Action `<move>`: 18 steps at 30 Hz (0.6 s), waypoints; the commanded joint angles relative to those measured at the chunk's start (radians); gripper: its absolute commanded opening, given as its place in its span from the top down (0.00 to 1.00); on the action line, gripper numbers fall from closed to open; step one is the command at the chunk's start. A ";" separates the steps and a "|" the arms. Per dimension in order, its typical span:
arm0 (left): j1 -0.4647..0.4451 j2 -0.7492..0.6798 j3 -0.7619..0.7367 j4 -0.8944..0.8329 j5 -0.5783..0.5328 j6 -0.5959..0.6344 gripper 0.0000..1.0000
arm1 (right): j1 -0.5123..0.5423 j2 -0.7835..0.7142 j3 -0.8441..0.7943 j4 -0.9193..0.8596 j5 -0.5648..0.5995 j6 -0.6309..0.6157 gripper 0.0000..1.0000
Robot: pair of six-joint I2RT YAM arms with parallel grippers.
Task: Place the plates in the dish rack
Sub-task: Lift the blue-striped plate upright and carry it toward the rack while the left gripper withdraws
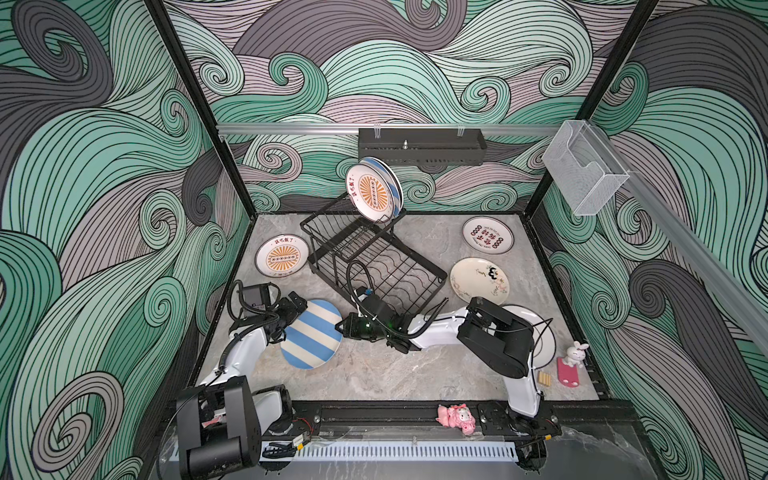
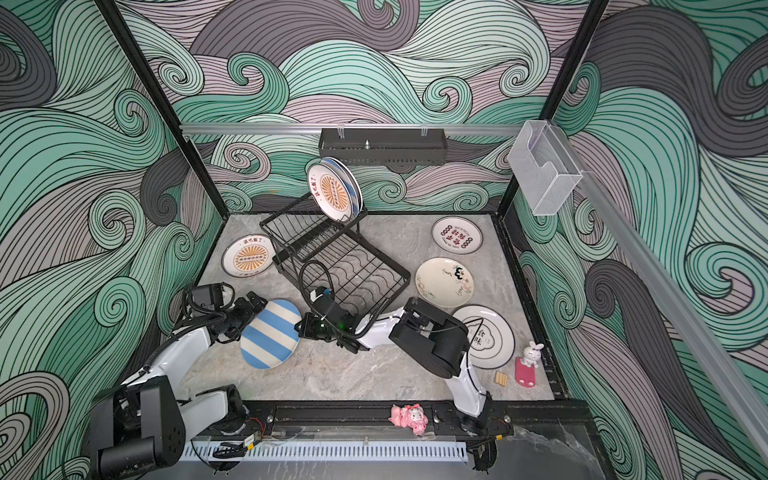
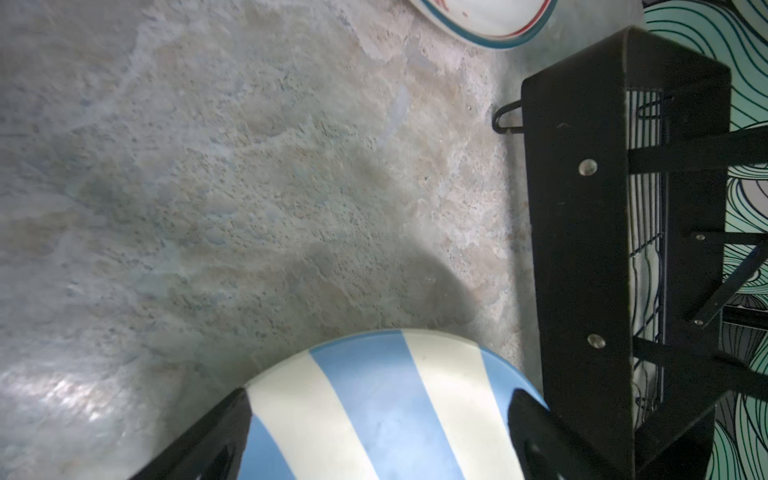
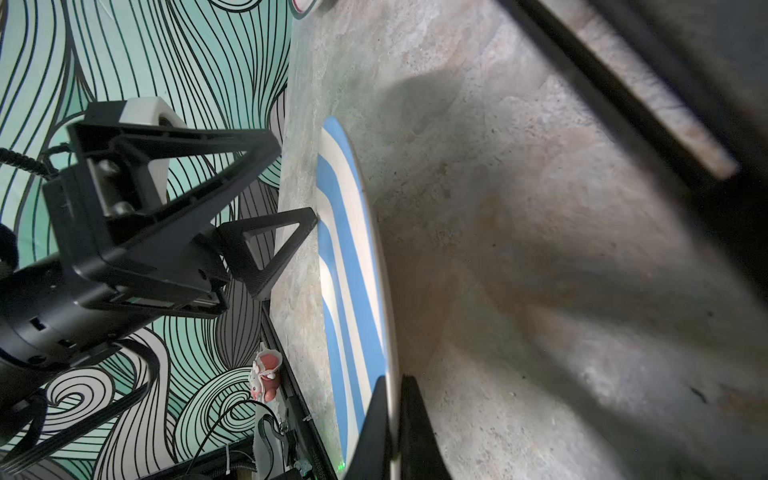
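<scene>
A blue-and-cream striped plate [image 1: 311, 334] [image 2: 272, 334] [image 3: 374, 415] [image 4: 345, 249] hangs tilted above the table between my arms. My right gripper [image 1: 338, 326] [image 2: 298, 326] [image 4: 392, 415] is shut on its rim. My left gripper [image 1: 297, 311] [image 2: 253, 305] [image 3: 380, 415] [image 4: 293, 178] stands open at the opposite rim, one fingertip touching it. The dish rack [image 1: 374, 266] [image 2: 336, 262] holds an orange sunburst plate [image 1: 371, 192] and a striped one [image 1: 394, 178] upright. Lying flat are a sunburst plate [image 1: 282, 255], a red-lettered plate [image 1: 487, 235], a doodled plate [image 1: 480, 280] and a black-outlined plate [image 2: 488, 336].
A black perforated tray [image 1: 422, 145] and a clear box [image 1: 586, 170] hang on the walls. A bunny figure [image 1: 575, 355], a pink stand [image 1: 567, 374] and a wooden block [image 1: 544, 379] sit at the front right. A pink toy [image 1: 457, 417] lies on the front rail.
</scene>
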 commanded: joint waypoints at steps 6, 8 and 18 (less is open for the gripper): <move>0.007 -0.087 0.096 -0.144 0.055 -0.005 0.01 | -0.009 -0.167 -0.066 -0.032 0.055 -0.089 1.00; 0.006 -0.110 0.132 -0.177 0.080 0.006 0.01 | -0.008 -0.229 -0.097 -0.070 0.065 -0.127 1.00; 0.006 -0.120 0.380 -0.352 0.129 0.227 0.02 | -0.005 -0.685 -0.176 -0.563 0.223 -0.436 1.00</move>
